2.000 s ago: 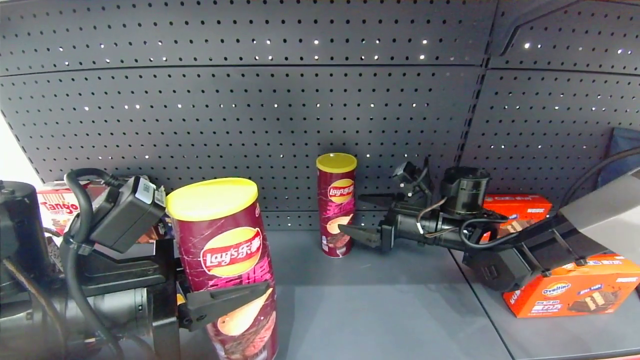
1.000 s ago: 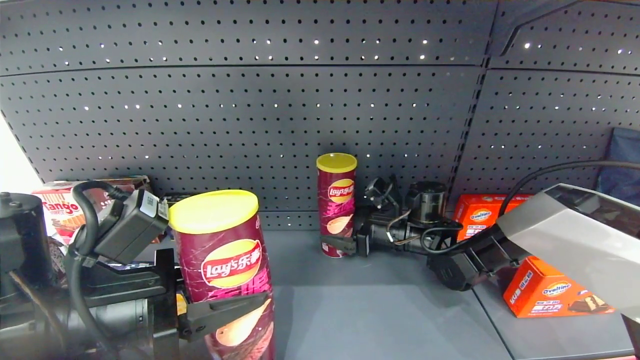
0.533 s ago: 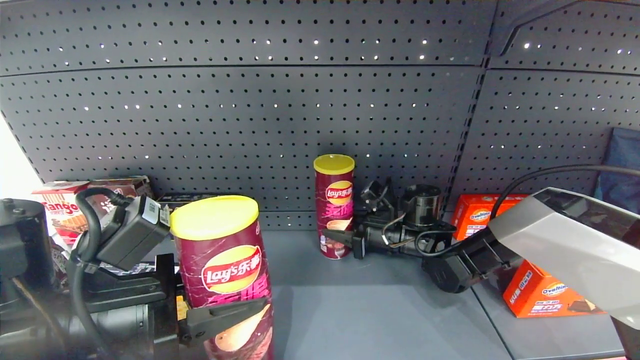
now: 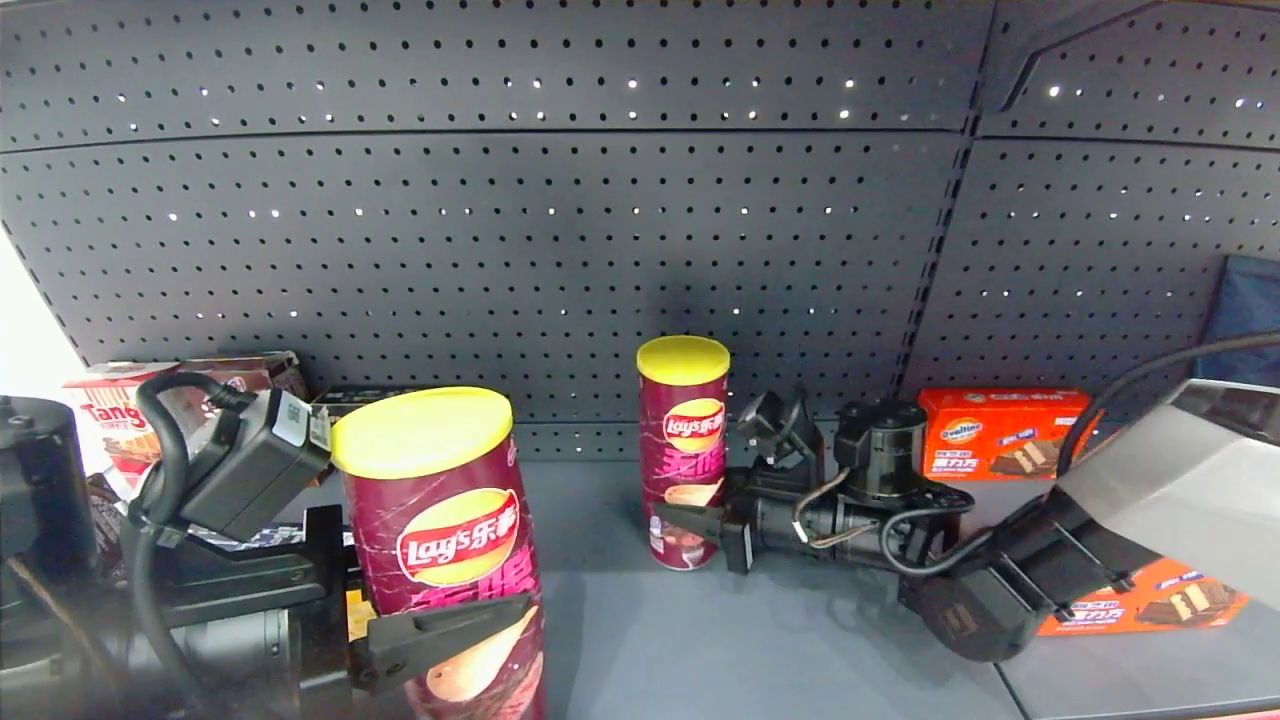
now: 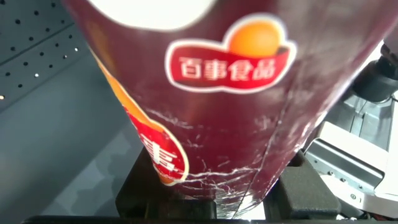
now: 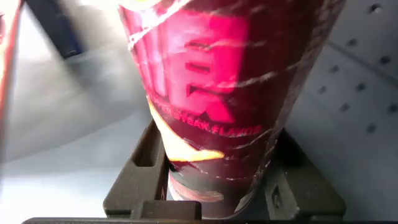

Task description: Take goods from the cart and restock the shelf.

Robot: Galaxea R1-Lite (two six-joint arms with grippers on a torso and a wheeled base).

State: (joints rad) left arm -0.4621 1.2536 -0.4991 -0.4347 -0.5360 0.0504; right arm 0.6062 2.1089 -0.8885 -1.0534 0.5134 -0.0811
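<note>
Gripping 2 maroon chip cans with yellow lids, 1 per arm. Left gripper (image 4: 445,600) is clamped on the near chip can (image 4: 440,470), low on its body. The can stands upright between the fingers, and the front finger (image 4: 450,618) crosses its printed face. Right gripper (image 4: 687,515) is closed tight on the far chip can (image 4: 685,420) near its base. That can is upright, lid well above the fingers, pegboard back panel (image 4: 500,250) just beyond. Can't tell if its base touches the shelf deck (image 4: 780,640). 2 orange snack boxes: back orange box (image 4: 1000,432) against the panel behind the right wrist, front orange box (image 4: 1150,600) partly hidden under the right arm. Wafer box (image 4: 110,420) sits beyond the left gripper.
</note>
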